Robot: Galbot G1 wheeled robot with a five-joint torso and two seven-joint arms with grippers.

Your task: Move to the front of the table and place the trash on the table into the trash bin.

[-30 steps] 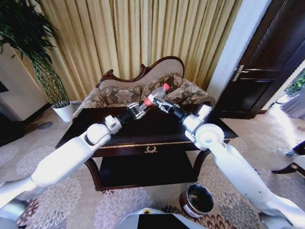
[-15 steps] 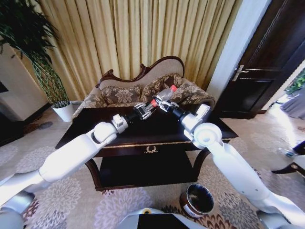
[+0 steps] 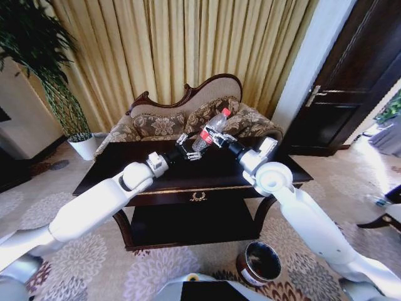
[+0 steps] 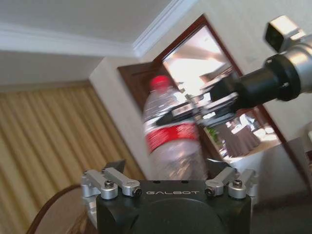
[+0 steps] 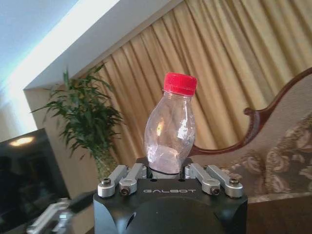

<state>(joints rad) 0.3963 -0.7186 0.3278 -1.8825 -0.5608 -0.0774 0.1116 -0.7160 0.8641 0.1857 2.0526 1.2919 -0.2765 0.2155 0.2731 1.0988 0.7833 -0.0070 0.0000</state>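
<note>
A clear plastic bottle (image 3: 213, 127) with a red cap and red-white label hangs tilted over the dark glossy table (image 3: 113, 169). My right gripper (image 3: 211, 138) is shut on the bottle's lower half; in the right wrist view the bottle (image 5: 170, 129) stands up out of its fingers. My left gripper (image 3: 189, 151) is just below and left of the bottle's base with its jaws spread. In the left wrist view the bottle (image 4: 173, 134) rises beyond them, clamped at the label by the right gripper (image 4: 195, 109). The round dark trash bin (image 3: 259, 263) stands on the carpet in front of the table, to the right.
A carved patterned sofa (image 3: 188, 116) stands right behind the table, before gold curtains. A potted plant (image 3: 47, 69) is at the far left and a dark door (image 3: 351, 81) at the right. The table has a lower shelf (image 3: 188, 222).
The bottle has gone from the left gripper to the right one and stands more upright. The left gripper has opened and dropped slightly away from its base.
</note>
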